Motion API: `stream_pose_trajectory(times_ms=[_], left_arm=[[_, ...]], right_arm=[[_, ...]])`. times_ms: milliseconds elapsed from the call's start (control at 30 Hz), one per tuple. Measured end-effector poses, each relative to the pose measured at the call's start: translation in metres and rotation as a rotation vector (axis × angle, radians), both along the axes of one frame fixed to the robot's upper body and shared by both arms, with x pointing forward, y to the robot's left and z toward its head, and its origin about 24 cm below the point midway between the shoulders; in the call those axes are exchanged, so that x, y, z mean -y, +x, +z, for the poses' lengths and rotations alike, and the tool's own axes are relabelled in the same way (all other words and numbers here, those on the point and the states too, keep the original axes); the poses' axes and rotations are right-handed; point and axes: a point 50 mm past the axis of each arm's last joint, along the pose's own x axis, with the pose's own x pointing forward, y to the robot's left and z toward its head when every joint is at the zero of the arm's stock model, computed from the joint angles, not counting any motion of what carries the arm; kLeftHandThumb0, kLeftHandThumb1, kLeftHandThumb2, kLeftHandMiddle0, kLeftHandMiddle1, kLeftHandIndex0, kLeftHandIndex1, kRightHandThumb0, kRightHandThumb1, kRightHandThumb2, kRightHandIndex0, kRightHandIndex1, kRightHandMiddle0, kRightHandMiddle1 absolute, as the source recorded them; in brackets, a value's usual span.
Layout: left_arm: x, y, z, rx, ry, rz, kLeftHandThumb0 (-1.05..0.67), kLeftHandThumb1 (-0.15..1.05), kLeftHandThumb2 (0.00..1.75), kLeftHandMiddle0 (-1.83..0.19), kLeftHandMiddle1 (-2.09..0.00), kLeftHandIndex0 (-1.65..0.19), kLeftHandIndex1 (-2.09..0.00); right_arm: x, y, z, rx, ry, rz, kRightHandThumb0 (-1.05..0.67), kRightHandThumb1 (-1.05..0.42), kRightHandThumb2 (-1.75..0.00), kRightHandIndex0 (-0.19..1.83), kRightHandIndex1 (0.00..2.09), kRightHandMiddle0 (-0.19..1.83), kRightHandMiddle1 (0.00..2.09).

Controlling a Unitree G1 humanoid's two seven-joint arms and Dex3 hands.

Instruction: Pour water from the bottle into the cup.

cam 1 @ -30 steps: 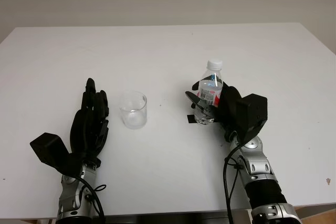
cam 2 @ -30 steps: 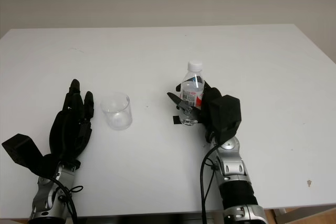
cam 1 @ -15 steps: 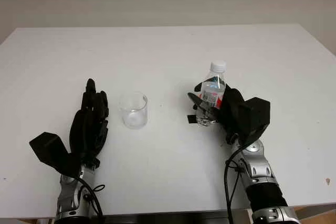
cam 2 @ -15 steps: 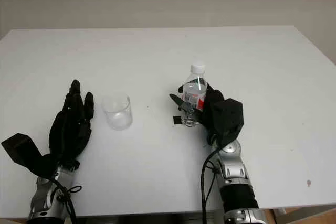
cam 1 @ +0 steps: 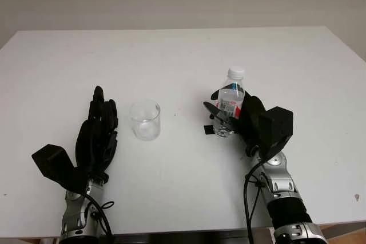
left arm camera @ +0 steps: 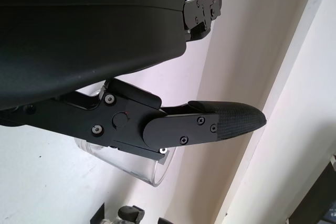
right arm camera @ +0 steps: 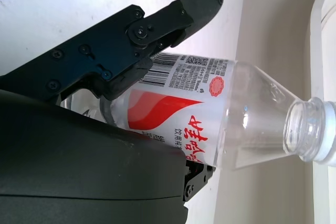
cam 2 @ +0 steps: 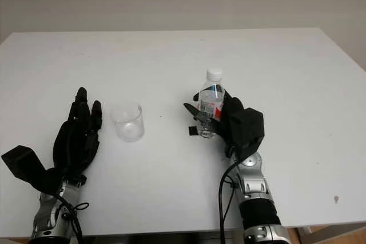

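A clear water bottle (cam 1: 230, 100) with a red and white label and a white top stands upright right of the table's middle. My right hand (cam 1: 221, 119) is shut on the bottle's lower half from the right side. The right wrist view shows the bottle (right arm camera: 210, 119) against the palm, with a black finger (right arm camera: 173, 14) across its label. A clear empty cup (cam 1: 144, 119) stands to the bottle's left. My left hand (cam 1: 100, 127) is open just left of the cup without touching it. In the left wrist view the cup (left arm camera: 131, 163) sits behind a finger (left arm camera: 231, 121).
Both objects stand on a white table (cam 1: 183, 55), its far edge meeting a pale wall. A small dark mark (cam 1: 357, 197) sits near the front right corner.
Over the last second my right hand has stayed almost still with the bottle in it. The cup and my left hand have stayed put.
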Motion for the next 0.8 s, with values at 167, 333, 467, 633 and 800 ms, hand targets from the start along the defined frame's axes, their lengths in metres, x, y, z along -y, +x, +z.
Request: stream_pose_trajectory(times_ms=[167,333,467,633,800], left_arm=[[-0.0001,-0.0001,-0.0003,-0.003,-0.001,0.000,-0.75,1.05,0.45,0.18,-0.05,0.18,-0.05],[-0.0003,-0.0001,-0.0003,-0.003,0.000,0.000,-0.76,1.05,0.45,0.18,-0.05,0.19,-0.05],[-0.0006,0.0000,-0.0003,-0.003,0.001,0.000,-0.76,1.05,0.45,0.18,-0.05,0.19,-0.05],[-0.0021,0.0002,-0.0004,-0.003,0.009,-0.006,-0.75,1.05,0.46,0.18,-0.05,0.19,-0.05],[-0.0022,0.0006,-0.0004,-0.005,0.008,-0.008,-0.76,1.05,0.45,0.17,-0.06,0.18,-0.05]], right_arm=[[-0.0015,-0.0006,-0.0001,-0.002,-0.094,0.078,-0.81,-1.00,-0.05,-0.18,0.83,-0.14,0.82],[-0.0001,-0.0016,-0.0005,-0.005,-0.101,0.120,-0.86,-0.98,-0.05,-0.16,0.25,-0.12,0.21],[0.0006,-0.0029,-0.0013,-0.009,-0.097,0.151,-0.86,-0.97,-0.05,-0.19,0.11,-0.18,0.11],[0.0042,-0.0055,-0.0036,-0.015,-0.096,0.168,-0.87,-0.94,-0.05,-0.19,0.01,-0.19,0.05],[0.0064,-0.0082,-0.0057,-0.025,-0.080,0.179,-0.88,-0.92,-0.05,-0.19,0.00,-0.19,0.00]])
